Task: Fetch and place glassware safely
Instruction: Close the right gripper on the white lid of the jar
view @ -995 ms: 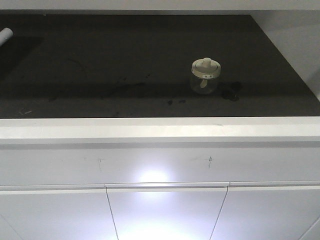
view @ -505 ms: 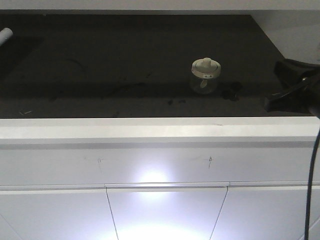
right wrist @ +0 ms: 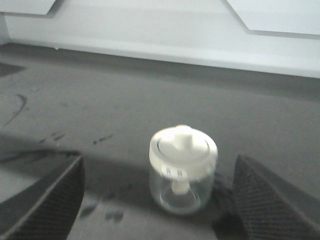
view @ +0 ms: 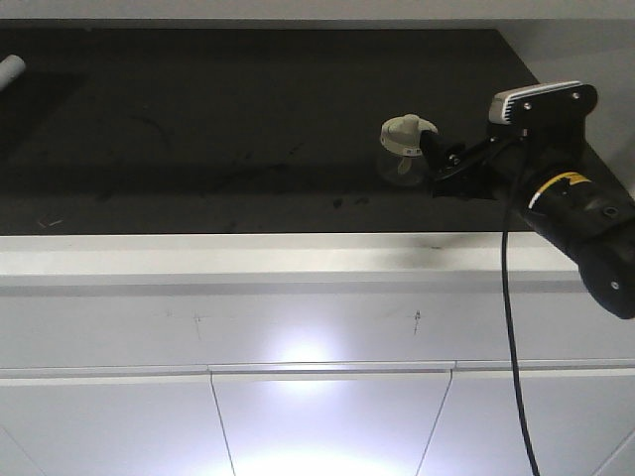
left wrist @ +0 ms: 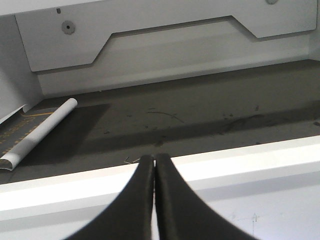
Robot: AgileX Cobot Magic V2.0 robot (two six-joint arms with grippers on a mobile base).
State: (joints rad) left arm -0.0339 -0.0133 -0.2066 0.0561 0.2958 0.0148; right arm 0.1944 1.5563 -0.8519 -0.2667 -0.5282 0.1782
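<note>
Right gripper (right wrist: 159, 162) spread wide; jar (right wrist: 183, 172) upright just ahead, centred, untouched. Left gripper (left wrist: 154, 159) pressed closed.

Dim overall. The dark counter (view: 248, 119) is underexposed, and a broad shadow band crosses it in the left wrist view. Strong glare blooms on the white cabinet front (view: 303, 349) below the counter's front edge. The right wrist view is soft and the jar (right wrist: 182, 167) is blurred.
</note>
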